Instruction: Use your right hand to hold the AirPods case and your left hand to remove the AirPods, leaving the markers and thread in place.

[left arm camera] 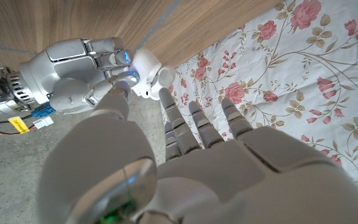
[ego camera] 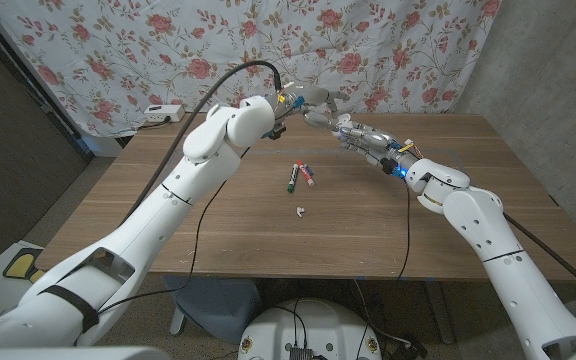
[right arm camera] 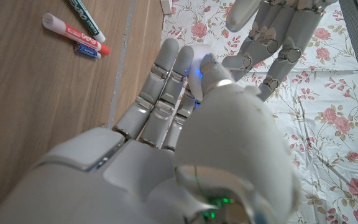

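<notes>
Table (ego camera: pixel 268 225) is taking up most of the head view, floral cloth (ego camera: pixel 388 50) hanging behind it. Both arms are reaching up and meeting above the far middle of the table.

Right hand (ego camera: pixel 336 120) is holding the AirPods case (left arm camera: pixel 148 74) up off the wood — fingers wrapped around it, thumb across the front; the left wrist view is showing the white case with its lid open. Left hand (ego camera: pixel 293 100) is sitting just beside it, fingers (left arm camera: pixel 194 121) extended toward the case and apart, nothing visibly pinched in them. Can't tell whether an earbud is still sitting in the case; the opening is too small to read.

Progress, as a judgement: hold is done, lid is open, extraction looks partly done — a small white piece (ego camera: pixel 299 210) is lying on the table near the middle, possibly one earbud, too small to be sure. At least one more pull is probably remaining.

Markers (ego camera: pixel 301 176) are lying in a loose cluster on the table below the hands, well apart from the case. Thread I can't make out. A white power strip (ego camera: pixel 158 113) is sitting at the far left edge. Nothing is blocking the left hand's reach — the tight spacing between the two hands is the main risk.
</notes>
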You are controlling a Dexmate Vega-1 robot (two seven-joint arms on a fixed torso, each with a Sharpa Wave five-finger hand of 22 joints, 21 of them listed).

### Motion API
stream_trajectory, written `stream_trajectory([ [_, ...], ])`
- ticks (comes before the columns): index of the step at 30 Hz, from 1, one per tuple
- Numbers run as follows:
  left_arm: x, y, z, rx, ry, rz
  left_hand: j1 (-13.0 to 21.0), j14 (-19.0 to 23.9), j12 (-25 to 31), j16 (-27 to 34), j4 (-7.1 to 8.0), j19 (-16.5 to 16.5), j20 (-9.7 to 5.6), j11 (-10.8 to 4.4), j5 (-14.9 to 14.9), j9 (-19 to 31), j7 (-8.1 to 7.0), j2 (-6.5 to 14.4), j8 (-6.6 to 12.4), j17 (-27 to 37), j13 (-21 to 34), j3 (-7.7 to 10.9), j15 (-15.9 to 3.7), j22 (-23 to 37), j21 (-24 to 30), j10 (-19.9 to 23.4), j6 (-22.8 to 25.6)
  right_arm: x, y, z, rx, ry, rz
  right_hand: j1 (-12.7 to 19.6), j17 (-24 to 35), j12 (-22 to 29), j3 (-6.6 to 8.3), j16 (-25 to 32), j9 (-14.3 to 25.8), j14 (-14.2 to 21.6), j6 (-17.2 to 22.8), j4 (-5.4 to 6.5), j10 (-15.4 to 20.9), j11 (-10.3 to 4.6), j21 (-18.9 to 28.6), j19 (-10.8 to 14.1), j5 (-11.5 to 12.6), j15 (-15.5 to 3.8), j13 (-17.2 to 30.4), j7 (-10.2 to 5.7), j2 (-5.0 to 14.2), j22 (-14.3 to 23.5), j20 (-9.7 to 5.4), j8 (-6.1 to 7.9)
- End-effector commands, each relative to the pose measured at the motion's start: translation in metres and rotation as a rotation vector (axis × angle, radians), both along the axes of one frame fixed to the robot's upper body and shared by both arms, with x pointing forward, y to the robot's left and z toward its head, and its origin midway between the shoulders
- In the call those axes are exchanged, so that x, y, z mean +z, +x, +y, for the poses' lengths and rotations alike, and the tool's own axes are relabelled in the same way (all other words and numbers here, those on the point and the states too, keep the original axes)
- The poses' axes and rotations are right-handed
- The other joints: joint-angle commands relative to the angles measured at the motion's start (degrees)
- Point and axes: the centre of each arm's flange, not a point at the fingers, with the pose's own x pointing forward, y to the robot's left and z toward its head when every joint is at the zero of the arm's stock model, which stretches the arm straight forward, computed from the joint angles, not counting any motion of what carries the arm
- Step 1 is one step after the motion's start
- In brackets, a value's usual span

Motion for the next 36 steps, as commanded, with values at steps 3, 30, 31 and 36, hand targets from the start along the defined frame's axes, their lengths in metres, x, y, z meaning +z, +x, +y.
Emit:
stream_trajectory([
  [3,0.000,0.005,0.000,-0.014,-0.012,-0.003,-0.2,-0.3,-0.7,-0.2,0.14,0.3,0.31,0.12,-0.2,0.1,0.06,0.2,0.14,0.0,-0.3,0.57,0.00,0.1,0.0,-0.7,-0.1,0.000,0.001,0.003,0.001,-0.001,0.001,0.0,0.1,2.3,-0.08,-0.1,0.0,0.1,0.1,0.08,2.2,-1.46,0.6,-0.3,0.3,-6.05,6.0,-0.10,0.43,0.0,-5.08,-0.28],
  [30,0.008,0.001,-0.025,0.047,0.039,-0.039,-2.4,0.6,-1.2,0.4,0.88,0.1,0.37,0.10,-0.5,0.1,0.14,0.3,0.72,-0.3,-1.8,0.58,-0.21,0.1,0.0,2.8,1.1,-0.002,0.004,0.003,0.021,0.011,0.000,0.0,0.2,2.1,-0.05,-0.2,0.0,0.1,0.1,0.06,2.1,-1.47,1.1,-0.6,0.3,-6.05,6.1,-0.09,0.42,0.0,-5.05,-0.28],
  [31,0.007,0.002,-0.025,0.046,0.039,-0.038,-2.4,0.6,-1.2,0.4,0.90,0.1,0.37,0.07,-0.5,0.1,0.10,0.3,0.74,-0.3,-1.9,0.62,-0.19,0.1,0.0,2.8,1.1,-0.003,0.003,0.003,0.021,0.011,0.000,0.0,0.2,2.1,-0.05,-0.2,0.0,0.1,0.2,0.06,2.1,-1.41,1.1,-0.6,0.3,-6.05,6.1,-0.07,0.42,0.0,-5.04,-0.27],
  [36,0.006,0.003,-0.028,0.055,0.051,-0.041,-2.5,0.5,-1.6,0.4,0.87,0.1,0.33,0.19,-0.5,0.1,0.18,0.4,0.76,-0.3,-2.1,0.77,-0.07,0.1,0.0,2.5,1.2,-0.003,0.003,0.002,0.026,0.013,-0.001,0.0,0.2,2.1,-0.05,-0.2,0.0,0.1,0.1,0.05,2.2,-1.43,1.2,-0.7,0.3,-6.05,6.0,-0.08,0.39,0.0,-5.03,-0.29],
])
